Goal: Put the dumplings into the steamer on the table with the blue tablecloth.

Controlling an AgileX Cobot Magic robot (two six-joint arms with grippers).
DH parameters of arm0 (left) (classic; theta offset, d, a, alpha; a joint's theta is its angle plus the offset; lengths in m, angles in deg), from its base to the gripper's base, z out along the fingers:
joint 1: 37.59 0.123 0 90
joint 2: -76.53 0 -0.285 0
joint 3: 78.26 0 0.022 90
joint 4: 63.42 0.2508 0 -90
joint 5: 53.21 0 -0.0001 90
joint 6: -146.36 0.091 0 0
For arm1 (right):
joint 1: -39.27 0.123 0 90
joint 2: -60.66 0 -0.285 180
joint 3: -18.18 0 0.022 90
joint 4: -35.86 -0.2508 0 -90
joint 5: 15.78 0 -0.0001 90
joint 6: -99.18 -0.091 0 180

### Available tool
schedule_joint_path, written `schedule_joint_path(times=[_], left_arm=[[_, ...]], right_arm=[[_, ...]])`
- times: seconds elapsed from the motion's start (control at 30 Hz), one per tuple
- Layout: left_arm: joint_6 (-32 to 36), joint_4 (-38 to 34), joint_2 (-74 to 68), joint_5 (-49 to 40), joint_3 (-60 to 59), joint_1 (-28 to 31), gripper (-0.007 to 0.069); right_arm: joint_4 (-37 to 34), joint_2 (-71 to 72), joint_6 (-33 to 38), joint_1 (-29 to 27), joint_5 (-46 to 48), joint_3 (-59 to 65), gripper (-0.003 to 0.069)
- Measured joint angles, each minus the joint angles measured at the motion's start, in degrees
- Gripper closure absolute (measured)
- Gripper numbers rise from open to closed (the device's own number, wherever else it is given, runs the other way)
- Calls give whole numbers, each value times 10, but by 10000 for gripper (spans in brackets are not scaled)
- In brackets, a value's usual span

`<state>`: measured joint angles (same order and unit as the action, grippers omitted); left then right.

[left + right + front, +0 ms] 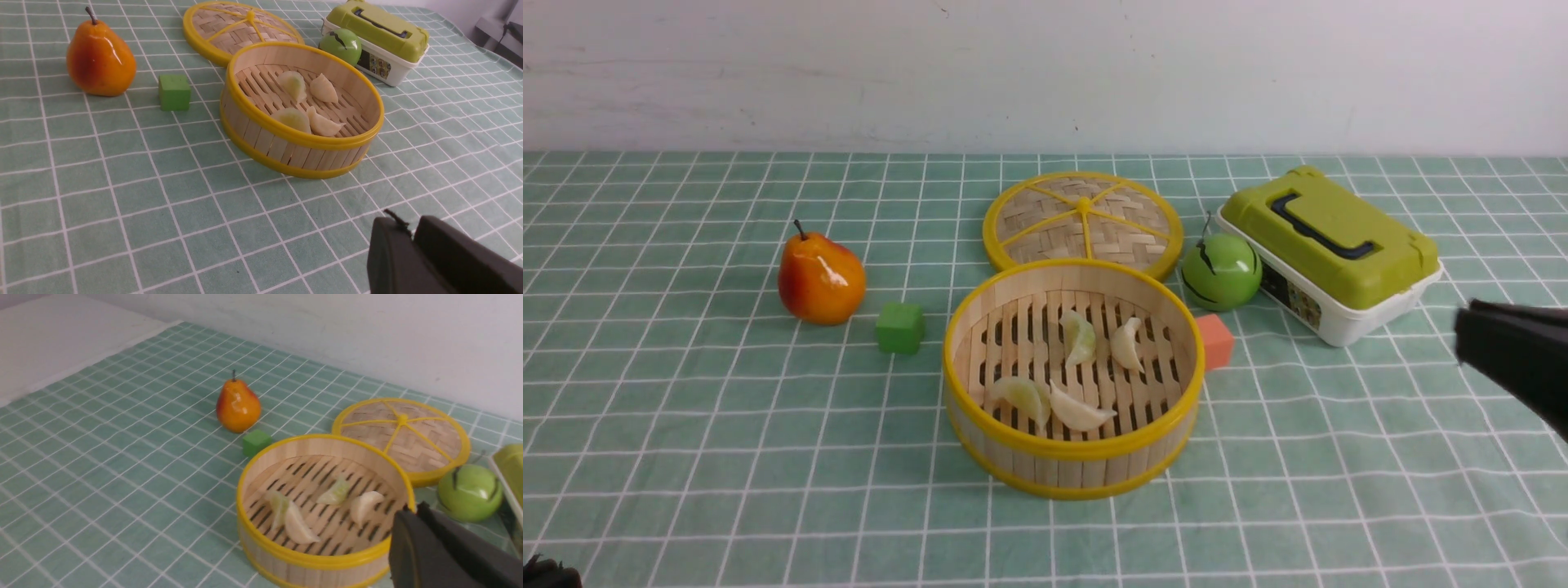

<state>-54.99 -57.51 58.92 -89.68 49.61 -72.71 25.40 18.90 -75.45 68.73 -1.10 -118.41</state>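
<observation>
All 4 dumplings lie inside the steamer, mid-table.
Right gripper, pressed together and empty, hangs nearer, toward the table's right edge; left gripper looks nearly closed, empty, near corner.

Front camera faces forward, elevated; wrist cameras closer, oblique (all share steamer).

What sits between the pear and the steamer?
A small green cube sits between the pear and the steamer, clear in the front view.
</observation>
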Motion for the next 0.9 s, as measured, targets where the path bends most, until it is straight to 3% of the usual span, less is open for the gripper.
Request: schedule_joint_path(times=[0.13,0.17,0.33,0.43,0.53,0.9], left_arm=[[0,0,0,-1,0,0,544],[0,0,0,-1,0,0,544],[0,0,0,-1,0,0,538],[-1,0,0,-2,0,0,534],[-1,0,0,-2,0,0,533],[-1,0,0,-2,0,0,523]], right_arm=[[1,115,-12,-101,-52,120,680],[3,121,-13,-107,-53,126,680],[58,265,-61,-255,-53,258,680],[81,314,-99,-306,-36,308,680],[88,343,-127,-329,-12,347,680],[105,345,-134,-330,67,349,680]])
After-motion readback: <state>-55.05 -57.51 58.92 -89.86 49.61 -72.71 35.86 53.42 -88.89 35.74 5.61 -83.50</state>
